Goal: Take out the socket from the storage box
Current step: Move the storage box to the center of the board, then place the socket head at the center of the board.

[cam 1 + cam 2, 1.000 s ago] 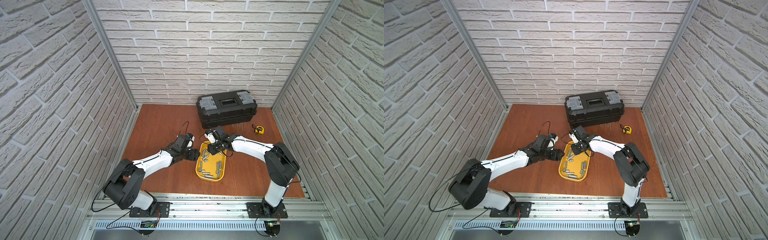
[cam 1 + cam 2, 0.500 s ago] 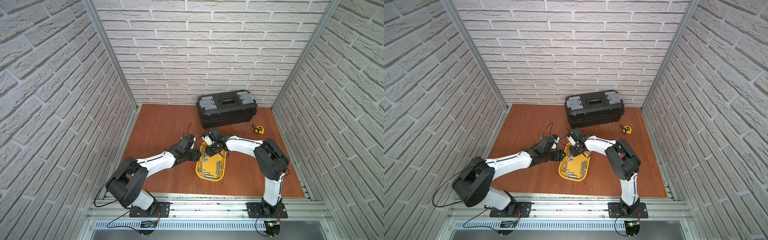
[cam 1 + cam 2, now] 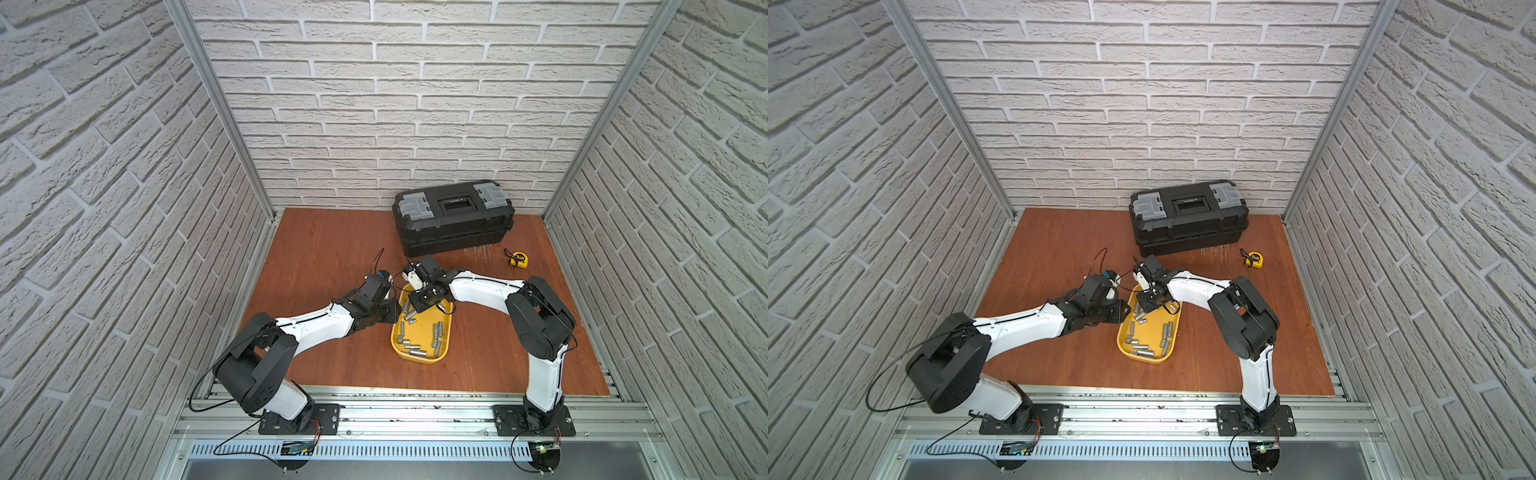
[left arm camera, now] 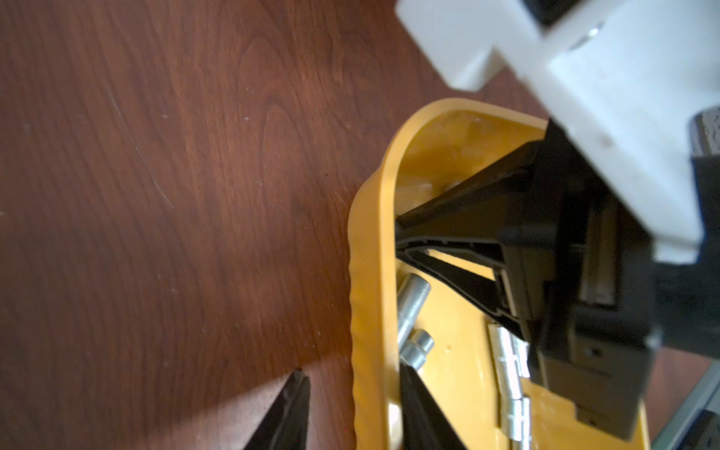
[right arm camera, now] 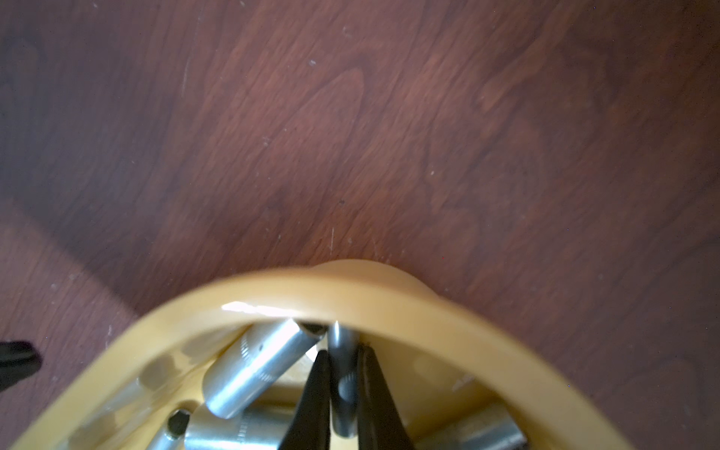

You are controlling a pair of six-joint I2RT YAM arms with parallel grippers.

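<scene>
Looks like the grasp step: right end effector (image 5: 343,352) pinches one socket (image 5: 342,337) at the far rim of the storage box (image 3: 420,360), mid desk (image 3: 332,249); left end effector (image 4: 350,370) stands narrow astride its side rim. Next, lift straight up

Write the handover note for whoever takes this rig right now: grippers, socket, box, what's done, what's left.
Grippers: left gripper open, one finger inside and one outside the left rim of the storage box. The right gripper is shut on a socket.
Things: the gripped socket is inside the box, by its far wall. The other sockets lie loose in the box.
Done: socket gripped.
Left: lift it out and set it on the table.
</scene>
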